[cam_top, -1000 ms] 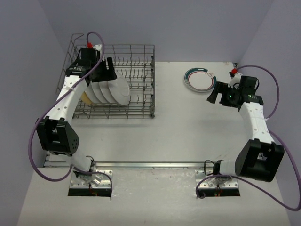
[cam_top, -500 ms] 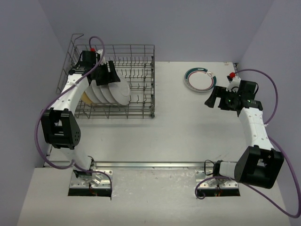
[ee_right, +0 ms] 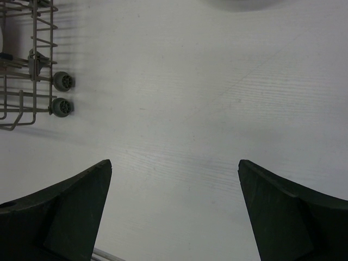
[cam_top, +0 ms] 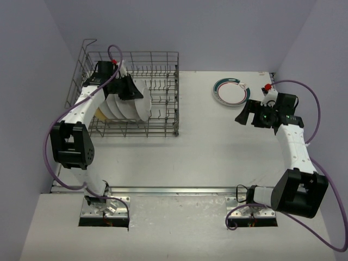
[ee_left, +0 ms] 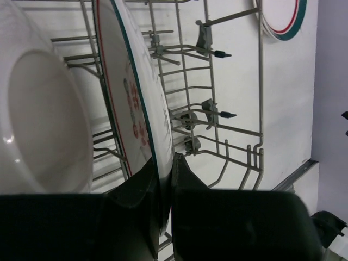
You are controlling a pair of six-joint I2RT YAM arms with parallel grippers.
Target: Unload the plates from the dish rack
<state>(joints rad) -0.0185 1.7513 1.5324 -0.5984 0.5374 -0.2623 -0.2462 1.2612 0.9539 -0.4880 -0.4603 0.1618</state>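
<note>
One wire dish rack (cam_top: 163, 92), about five upright plates (cam_top: 124, 106) in it, one of them a tan plate (cam_top: 98, 113), one teal-rimmed plate (cam_top: 230, 91) on the bench (cam_top: 206, 152), two pincers, left pincer (ee_left: 165, 179), right pincer (ee_right: 174, 163).

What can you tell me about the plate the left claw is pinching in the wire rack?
The plate is round, glossy and white, ceramic by its look. It has a thin teal edge, a red ring inside that and a faint red-and-green pattern on its face. It stands on edge in the dish rack, at the right end of a row of other plates. The left claw grips its rim, one finger on each side.
</note>
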